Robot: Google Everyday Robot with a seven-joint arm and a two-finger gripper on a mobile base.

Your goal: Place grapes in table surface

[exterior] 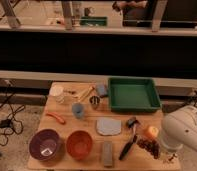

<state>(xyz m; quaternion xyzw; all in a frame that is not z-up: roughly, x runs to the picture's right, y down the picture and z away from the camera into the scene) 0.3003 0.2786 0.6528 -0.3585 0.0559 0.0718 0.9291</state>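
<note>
One bunch of grapes (pixel 148 146) is at the lower right of the table surface (pixel 67 107), by the gripper, whose hold I cannot tell, so any retreat is calling for a slow, straight lift.

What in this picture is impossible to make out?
Camera view:
- gripper, at the front right corner of the table surface: mostly hidden beneath the white arm, its hold impossible to tell.
- grapes, by the gripper: berries too small to count.
- white arm: cut off by the right edge.
</note>
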